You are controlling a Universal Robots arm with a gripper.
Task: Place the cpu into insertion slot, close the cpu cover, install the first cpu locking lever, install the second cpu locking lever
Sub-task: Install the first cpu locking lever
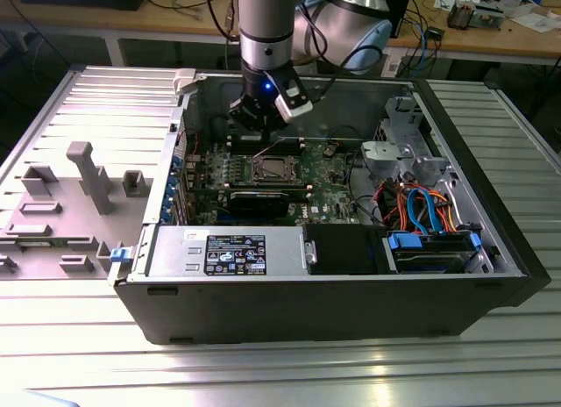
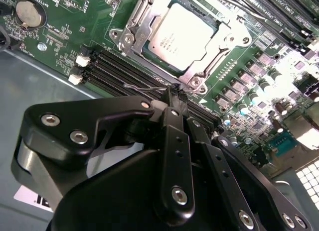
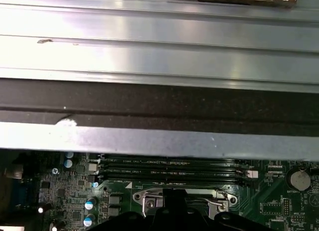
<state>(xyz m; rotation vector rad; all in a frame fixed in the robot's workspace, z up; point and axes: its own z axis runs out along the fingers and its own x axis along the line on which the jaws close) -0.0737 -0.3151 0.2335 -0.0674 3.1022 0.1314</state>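
The cpu (image 2: pixel 183 38) shows a dull silver-grey top inside the shiny silver cpu cover (image 2: pixel 144 22), on a green circuit board (image 2: pixel 75 27) with black memory slots (image 2: pixel 119 71). The gripper (image 2: pixel 174 94) is matte black with silver screws.

An open computer case (image 1: pixel 351 310) lies on a ribbed metal table (image 1: pixel 263 372). Inside it sit a green circuit board (image 1: pixel 329 174), a grey power supply (image 1: pixel 223 252) with a black label, and blue and orange cables (image 1: pixel 425 210). In the second wrist view, a round coin battery (image 2: pixel 27 13) sits near long black memory slots (image 2: pixel 119 71). A grey plastic tray (image 1: pixel 66 210) lies to the exterior view's left.
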